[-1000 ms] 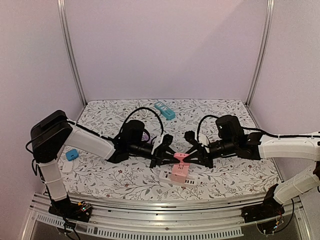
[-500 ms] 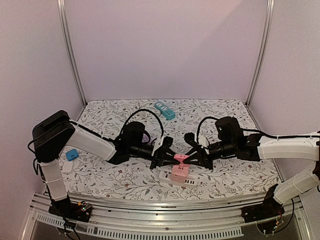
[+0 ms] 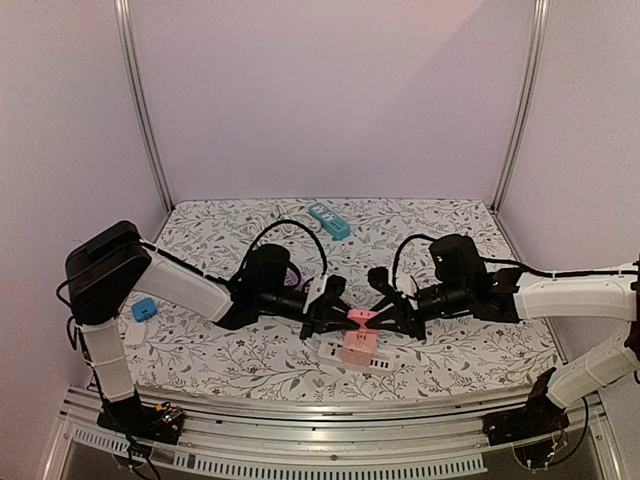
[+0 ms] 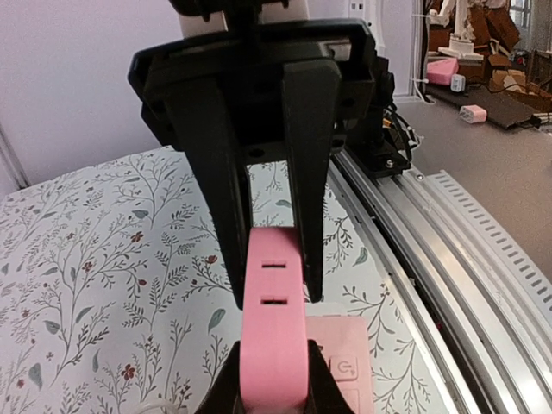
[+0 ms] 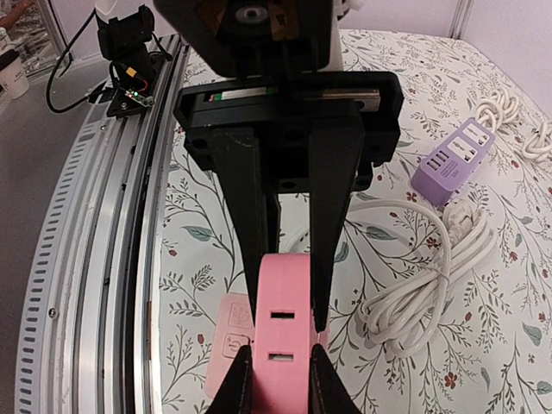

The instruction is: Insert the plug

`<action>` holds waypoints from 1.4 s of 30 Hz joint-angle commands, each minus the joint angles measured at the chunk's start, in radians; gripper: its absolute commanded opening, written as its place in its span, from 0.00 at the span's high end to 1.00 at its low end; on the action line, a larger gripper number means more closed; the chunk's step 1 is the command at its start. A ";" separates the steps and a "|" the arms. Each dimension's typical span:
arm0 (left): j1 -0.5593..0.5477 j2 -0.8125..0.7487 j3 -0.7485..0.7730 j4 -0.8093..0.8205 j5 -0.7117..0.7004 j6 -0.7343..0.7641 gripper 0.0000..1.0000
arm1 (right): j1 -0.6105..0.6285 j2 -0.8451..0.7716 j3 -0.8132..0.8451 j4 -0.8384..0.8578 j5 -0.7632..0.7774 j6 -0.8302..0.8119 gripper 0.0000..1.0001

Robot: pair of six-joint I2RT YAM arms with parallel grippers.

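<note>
This was a robotics lab, set up as a test cell. The left arm (image 3: 180,283) and the right arm (image 3: 570,295) were bolted to a slotted metal rail (image 3: 330,412) along the near edge of a table (image 3: 470,350) spread with a flowered cloth. Plain pale panels (image 3: 330,90) held in metal posts (image 3: 145,110) closed in the left, far and right sides. Past the rail, the left wrist view showed a grey floor (image 4: 492,155) with cardboard boxes (image 4: 498,34). The right wrist view showed a bare circuit board (image 5: 129,82) with wires.
</note>
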 commanded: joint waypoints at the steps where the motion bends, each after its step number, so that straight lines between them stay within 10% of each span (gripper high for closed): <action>1: -0.014 0.011 -0.012 0.026 -0.040 0.152 1.00 | 0.001 0.009 0.020 0.030 -0.038 0.072 1.00; 9: -0.012 0.013 -0.009 0.063 -0.060 0.150 1.00 | 0.000 0.016 0.029 0.028 -0.018 0.078 0.98; 13: -0.008 -0.013 -0.014 0.110 -0.050 0.076 1.00 | -0.002 0.005 0.004 0.048 -0.001 0.123 0.50; 15: -0.008 -0.025 -0.024 0.140 -0.035 0.012 1.00 | -0.003 -0.005 -0.033 0.100 -0.005 0.157 0.42; 31: -0.017 -0.079 -0.081 0.271 -0.030 -0.160 1.00 | -0.012 0.073 -0.176 0.470 0.043 0.412 0.37; 42: -0.016 -0.098 -0.085 0.250 -0.021 -0.178 1.00 | -0.018 0.074 -0.199 0.488 0.098 0.394 0.56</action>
